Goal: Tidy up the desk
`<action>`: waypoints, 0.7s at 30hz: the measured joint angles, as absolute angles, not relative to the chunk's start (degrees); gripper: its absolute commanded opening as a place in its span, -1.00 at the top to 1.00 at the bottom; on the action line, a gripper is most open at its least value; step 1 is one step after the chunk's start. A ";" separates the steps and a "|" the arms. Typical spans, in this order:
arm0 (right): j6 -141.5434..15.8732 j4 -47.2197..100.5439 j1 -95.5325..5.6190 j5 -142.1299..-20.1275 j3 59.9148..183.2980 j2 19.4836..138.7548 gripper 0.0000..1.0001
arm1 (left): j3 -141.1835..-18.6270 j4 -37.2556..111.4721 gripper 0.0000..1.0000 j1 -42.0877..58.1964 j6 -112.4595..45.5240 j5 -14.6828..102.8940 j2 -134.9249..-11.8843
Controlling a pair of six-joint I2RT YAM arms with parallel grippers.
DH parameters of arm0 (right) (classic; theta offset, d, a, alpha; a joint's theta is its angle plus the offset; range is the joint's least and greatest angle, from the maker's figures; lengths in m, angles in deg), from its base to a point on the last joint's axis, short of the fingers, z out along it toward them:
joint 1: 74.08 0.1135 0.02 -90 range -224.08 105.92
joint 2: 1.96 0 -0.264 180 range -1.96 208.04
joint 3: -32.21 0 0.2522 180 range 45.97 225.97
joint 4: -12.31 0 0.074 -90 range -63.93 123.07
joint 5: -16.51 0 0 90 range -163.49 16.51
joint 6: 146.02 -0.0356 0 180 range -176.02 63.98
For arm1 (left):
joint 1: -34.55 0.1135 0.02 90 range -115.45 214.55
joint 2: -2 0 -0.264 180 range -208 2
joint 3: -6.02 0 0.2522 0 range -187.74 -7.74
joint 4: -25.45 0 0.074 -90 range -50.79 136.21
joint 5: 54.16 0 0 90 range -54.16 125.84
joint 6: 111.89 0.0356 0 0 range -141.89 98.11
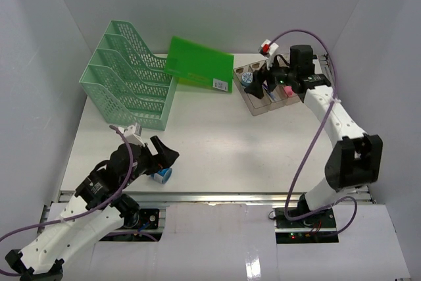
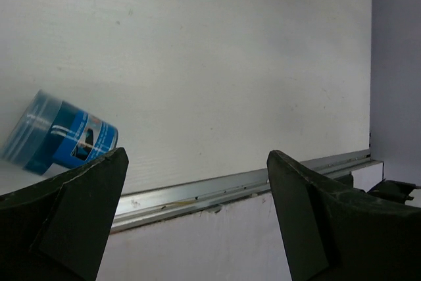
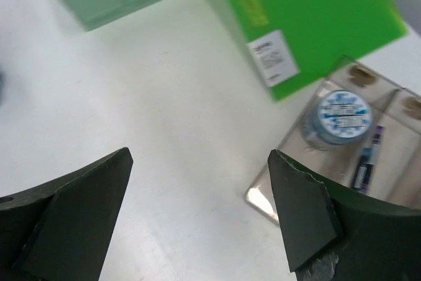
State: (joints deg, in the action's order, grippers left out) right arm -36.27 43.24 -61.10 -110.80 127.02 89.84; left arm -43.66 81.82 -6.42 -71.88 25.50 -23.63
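Observation:
The desk (image 1: 217,143) is a white tabletop with metal rails. A blue jar (image 1: 247,78) stands in the leftmost compartment of the clear tray (image 1: 258,106) at the back right; it also shows in the right wrist view (image 3: 341,116). My right gripper (image 1: 262,82) is open and empty above the tray's near left corner (image 3: 198,156). A second blue jar (image 1: 162,174) lies on its side near the front edge. My left gripper (image 1: 164,158) is open and empty just beside it; in the left wrist view (image 2: 197,156) the jar (image 2: 59,141) lies by the left finger.
A mint-green mesh file rack (image 1: 128,74) stands at the back left. A green folder (image 1: 199,64) leans beside it, also in the right wrist view (image 3: 309,18). The tray holds a pen (image 3: 365,159) and a pink item (image 1: 287,93). The front rail (image 2: 217,189) is close under the left gripper.

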 measured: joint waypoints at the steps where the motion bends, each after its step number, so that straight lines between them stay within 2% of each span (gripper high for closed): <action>1: -35.06 43.84 -61.48 -114.34 124.11 86.52 -0.80 | -43.67 83.56 -0.96 -6.42 -74.29 25.35 -23.85; 5: -31.30 44.92 -61.83 -123.40 108.82 74.81 -0.80 | -44.35 91.37 -0.96 -6.42 -83.71 24.15 -22.91; 10: -30.48 44.64 -61.77 -126.39 92.55 61.62 -0.80 | -47.95 100.42 -0.96 -6.42 -92.85 22.63 -24.53; 17: -32.94 36.08 -67.66 -131.18 84.99 51.52 -0.80 | -48.68 105.21 -0.90 -6.42 -98.22 22.51 -42.53; 21: -33.60 34.43 -71.20 -134.22 83.18 51.20 -0.80 | -48.60 104.07 -0.89 -6.42 -99.17 22.47 -45.86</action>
